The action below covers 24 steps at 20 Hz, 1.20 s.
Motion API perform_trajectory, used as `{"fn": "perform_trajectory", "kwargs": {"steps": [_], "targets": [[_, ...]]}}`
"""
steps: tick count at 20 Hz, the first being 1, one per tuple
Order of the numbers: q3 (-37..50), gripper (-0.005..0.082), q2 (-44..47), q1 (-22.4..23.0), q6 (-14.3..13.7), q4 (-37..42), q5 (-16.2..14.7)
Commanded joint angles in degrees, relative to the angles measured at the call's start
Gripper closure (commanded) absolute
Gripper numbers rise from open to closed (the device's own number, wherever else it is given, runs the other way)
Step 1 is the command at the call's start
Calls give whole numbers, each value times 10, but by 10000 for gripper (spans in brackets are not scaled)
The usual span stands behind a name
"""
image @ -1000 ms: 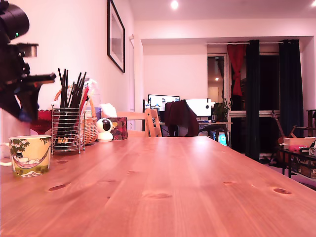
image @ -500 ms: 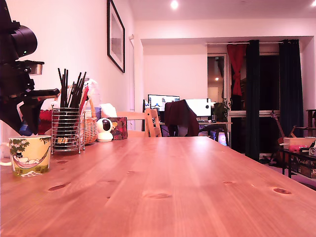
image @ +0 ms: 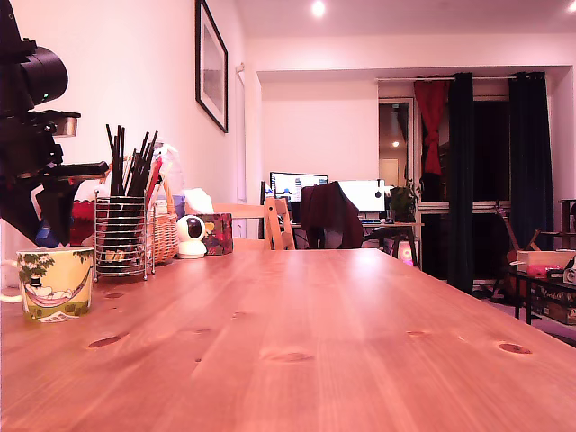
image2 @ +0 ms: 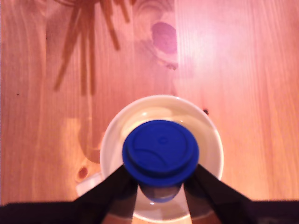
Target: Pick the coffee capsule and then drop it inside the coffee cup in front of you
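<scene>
The gripper has moved lower: fingers (image2: 161, 179) clamp the coffee capsule (image2: 160, 153) above the empty coffee cup (image2: 212, 140).

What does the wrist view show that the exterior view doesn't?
Only the wrist view looks down into the coffee cup and shows the coffee capsule's blue top held right over its opening. Only the exterior view shows the wire holder of dark sticks, the cup's printed side and the room behind. Both show the cup, the gripper and the wooden table.

no readable text, labels or numbers anywhere
</scene>
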<state>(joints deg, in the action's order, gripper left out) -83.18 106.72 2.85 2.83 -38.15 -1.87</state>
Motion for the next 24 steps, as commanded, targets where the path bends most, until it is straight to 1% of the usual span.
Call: {"fn": "perform_trajectory", "kwargs": {"steps": [1,5,6,7,8,9,10,11,15,16,17,18,19,20,22,23,24], "targets": [[0,652,13,-2,2,5,0],[0,651,13,-2,2,5,0],[0,622,13,-2,2,5,0],[0,498,13,-2,2,4,0],[0,287,13,-2,2,2,-3],[-1,126,13,-2,2,-3,-2],[-1,38,13,-2,2,-6,-2],[-1,23,13,-2,1,-7,-8],[-1,26,10,-1,-5,-10,-21],[-1,44,8,-1,-5,-12,-23],[-1,83,4,-1,-6,-14,-24],[-1,138,-3,-1,-7,-18,-25],[-1,216,-11,0,-9,-22,-31],[-1,316,-21,-1,-9,-27,-38],[-1,583,-45,-1,-9,-35,-49],[-1,697,-55,-1,-9,-36,-54],[-1,763,-64,-1,-9,-38,-54]]}}
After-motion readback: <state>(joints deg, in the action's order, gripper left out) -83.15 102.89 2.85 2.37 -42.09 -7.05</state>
